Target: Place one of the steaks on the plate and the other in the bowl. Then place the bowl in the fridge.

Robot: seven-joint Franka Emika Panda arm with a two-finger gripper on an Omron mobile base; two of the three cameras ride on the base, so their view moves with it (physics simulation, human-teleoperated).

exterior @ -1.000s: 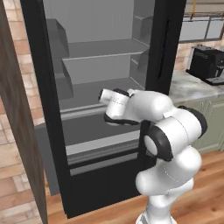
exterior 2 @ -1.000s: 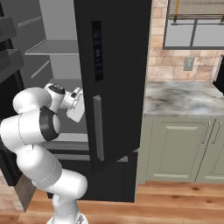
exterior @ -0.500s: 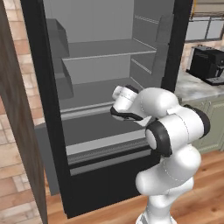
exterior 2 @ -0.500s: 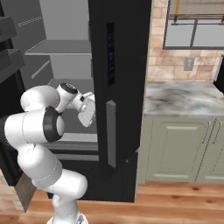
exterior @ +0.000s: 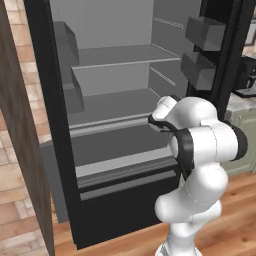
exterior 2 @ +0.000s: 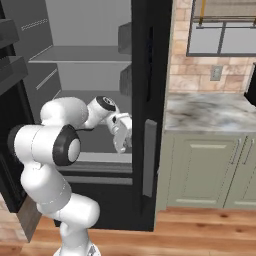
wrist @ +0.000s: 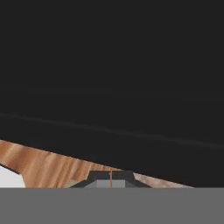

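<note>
Wood plank floor (exterior 2: 200, 230), warm orange-brown. Brick wall (exterior 2: 187, 75) behind a marble-look grey countertop (exterior 2: 210, 112). Sage-green base cabinets (exterior 2: 200, 170) with panel doors below it. Window (exterior 2: 222, 27) with dark frame above the counter; wall outlet (exterior 2: 216, 73) beneath it. Dark coffee machine (exterior: 247, 75) on the counter, right edge of left base view. Brown wood panel (exterior: 20, 150) and brick at far left.

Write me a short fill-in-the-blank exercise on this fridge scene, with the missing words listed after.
1. The fridge is black outside and ___ inside.
2. The gripper, by the door, has its jaws ___.
3. Right of the fridge, the marble counter rests on ___ cabinets.

Missing words: grey; shut; green
</note>
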